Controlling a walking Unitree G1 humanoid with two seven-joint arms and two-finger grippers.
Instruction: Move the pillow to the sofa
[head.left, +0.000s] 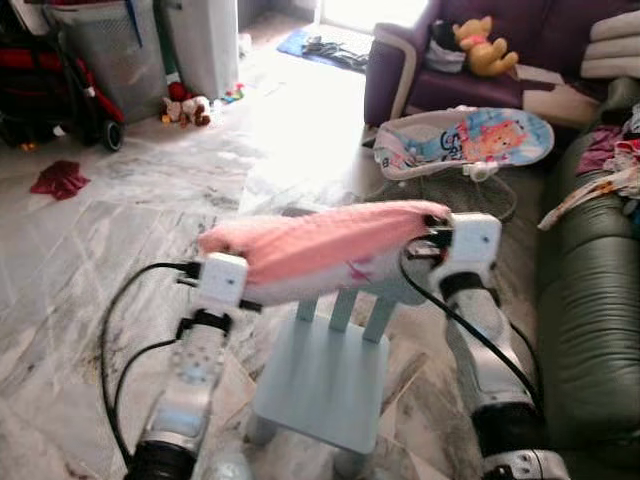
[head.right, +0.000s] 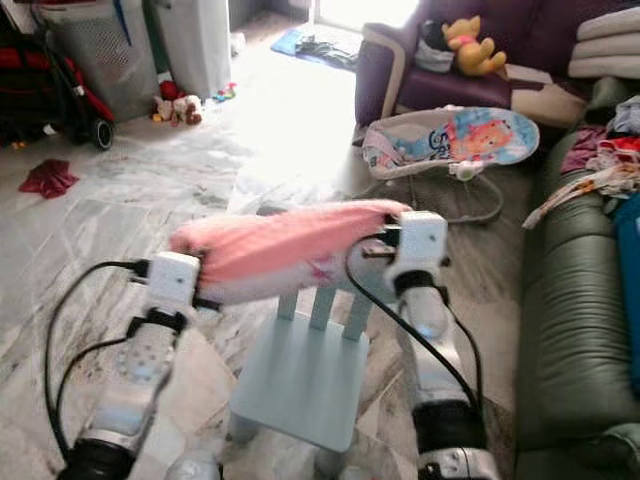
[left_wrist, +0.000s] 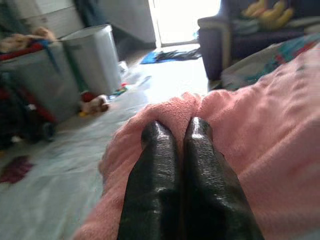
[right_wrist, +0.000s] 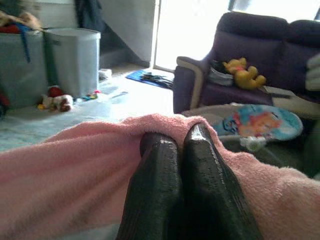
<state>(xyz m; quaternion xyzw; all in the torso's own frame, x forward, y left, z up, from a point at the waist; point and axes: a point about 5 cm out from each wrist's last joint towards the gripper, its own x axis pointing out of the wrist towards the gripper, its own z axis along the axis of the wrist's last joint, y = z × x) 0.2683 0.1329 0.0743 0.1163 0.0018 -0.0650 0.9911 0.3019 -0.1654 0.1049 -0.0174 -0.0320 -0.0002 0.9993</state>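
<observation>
A long pink fluffy pillow (head.left: 320, 245) hangs in the air above a small pale blue chair (head.left: 320, 375), held at both ends. My left gripper (left_wrist: 176, 131) is shut on its left end, fingers pressed into the fabric. My right gripper (right_wrist: 176, 137) is shut on its right end. The dark green sofa (head.left: 590, 330) runs along the right side, close to my right arm (head.left: 485, 340). Clothes (head.left: 610, 165) lie on its far part.
A baby bouncer (head.left: 465, 140) stands on the marble floor ahead, before a purple sofa (head.left: 400, 70) with a yellow plush bear (head.left: 485, 45). A stroller (head.left: 55, 85), grey bins (head.left: 110, 45), toys (head.left: 185, 105) and a red cloth (head.left: 60, 180) lie at the far left.
</observation>
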